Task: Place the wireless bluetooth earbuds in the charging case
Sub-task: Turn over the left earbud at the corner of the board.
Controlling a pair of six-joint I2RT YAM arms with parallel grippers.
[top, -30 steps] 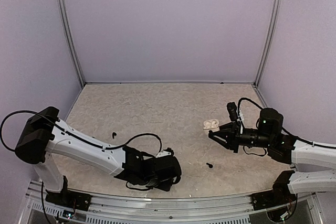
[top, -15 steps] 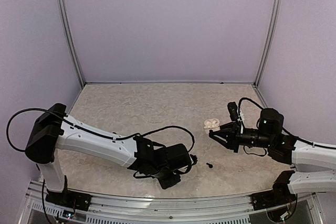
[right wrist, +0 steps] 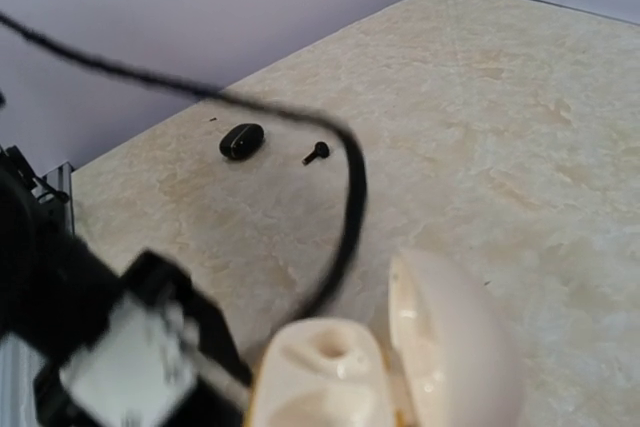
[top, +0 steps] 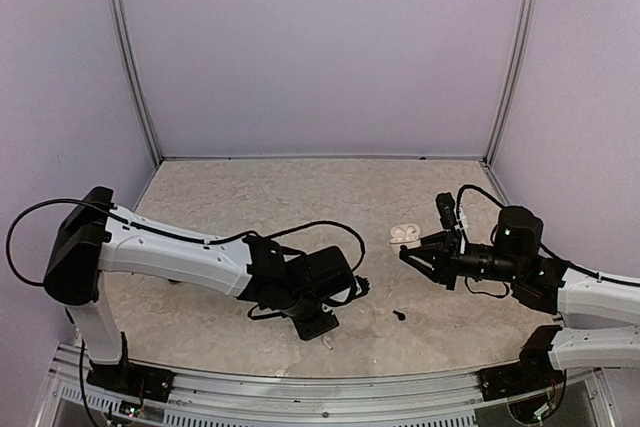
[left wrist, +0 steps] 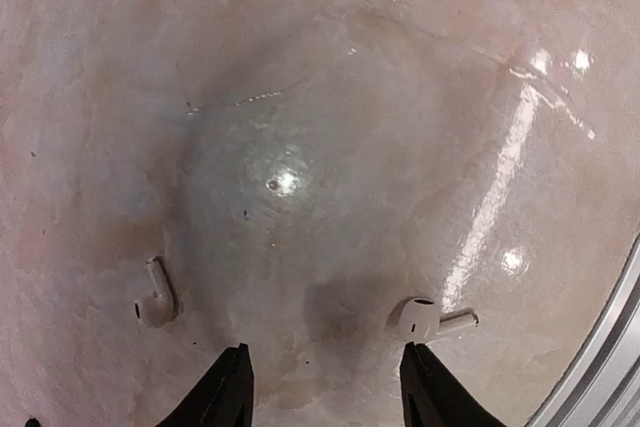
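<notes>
In the left wrist view two white earbuds lie on the table, one (left wrist: 157, 297) at the left and one (left wrist: 425, 319) at the right. My left gripper (left wrist: 328, 392) is open just above the table, and its right fingertip (left wrist: 430, 387) is close to the right earbud. In the top view this gripper (top: 320, 321) is at the front centre. A black earbud (top: 399, 314) lies to its right. The open white charging case (top: 405, 236) sits at my right gripper's (top: 415, 257) tips. It fills the bottom of the right wrist view (right wrist: 330, 367), where the fingers are hidden.
A small black case (right wrist: 241, 140) and another black earbud (right wrist: 316, 154) lie far off across the table in the right wrist view. The left arm's black cable (right wrist: 350, 197) loops in front of them. The metal front rail (left wrist: 600, 347) is close to the left gripper.
My left arm has moved a little farther from the front edge, keeping its gripper at the front centre. The right arm and the white case have not moved.
</notes>
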